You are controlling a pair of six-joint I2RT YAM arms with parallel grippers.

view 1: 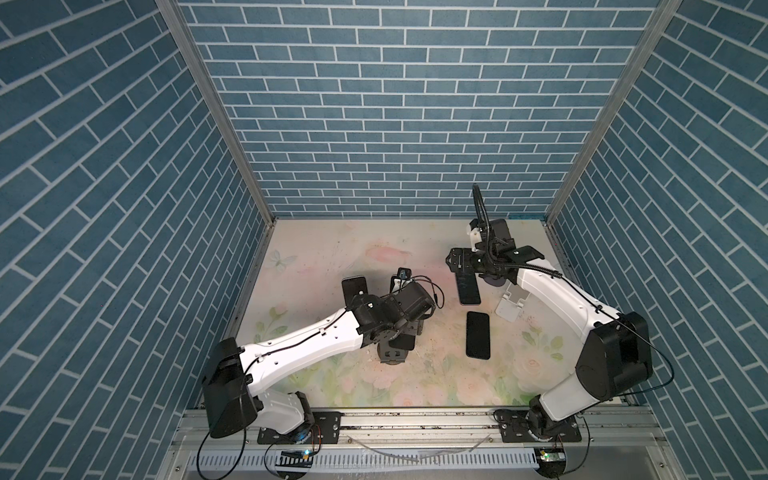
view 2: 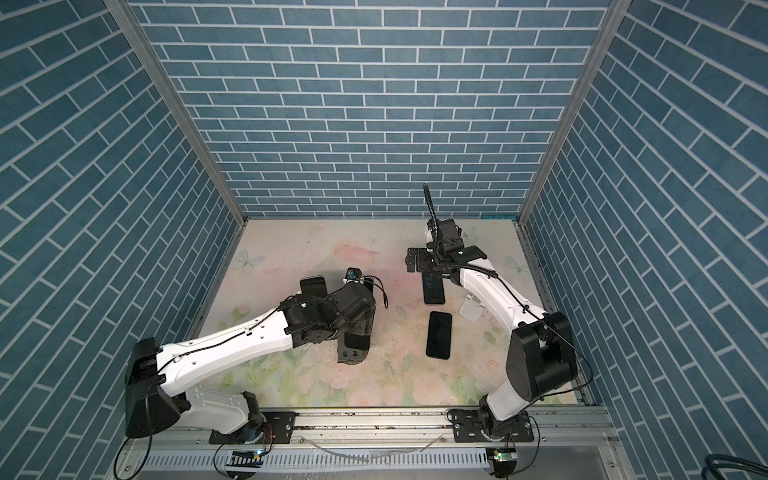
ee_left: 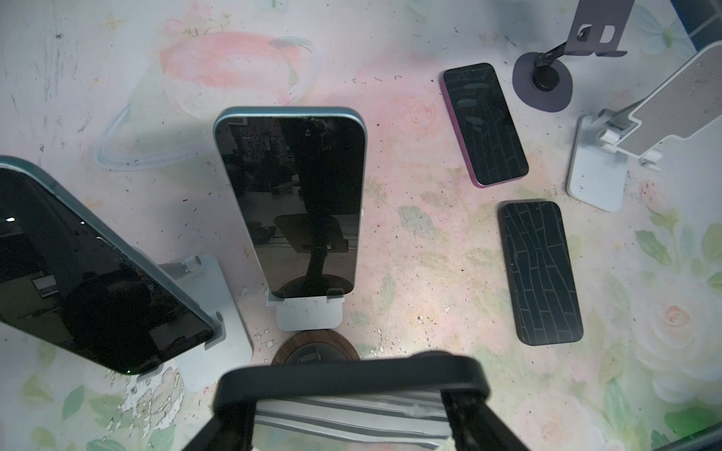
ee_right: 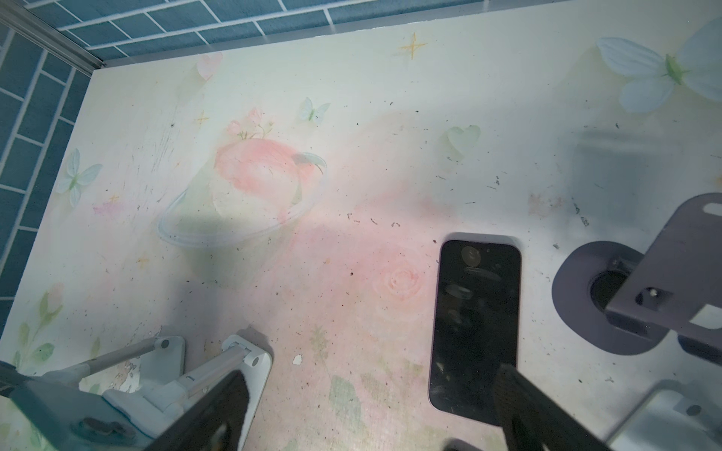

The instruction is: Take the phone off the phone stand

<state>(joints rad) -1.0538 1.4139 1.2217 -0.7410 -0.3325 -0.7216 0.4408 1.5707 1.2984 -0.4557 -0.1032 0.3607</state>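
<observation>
While the right claw [ee_right: 371,375] gapes wide, the left claw [ee_left: 347,419] clamps the phone [ee_left: 351,373]

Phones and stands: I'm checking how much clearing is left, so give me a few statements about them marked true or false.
1. The purple-edged phone and the black phone lie flat on the table. True.
2. The purple stand holds a phone. False: it is empty.
3. The light-blue phone leans on a white stand. True.
4. The right gripper is shut on a phone. False: it is open and holds nothing.
5. The left gripper is shut on a black-cased phone. True.
</observation>
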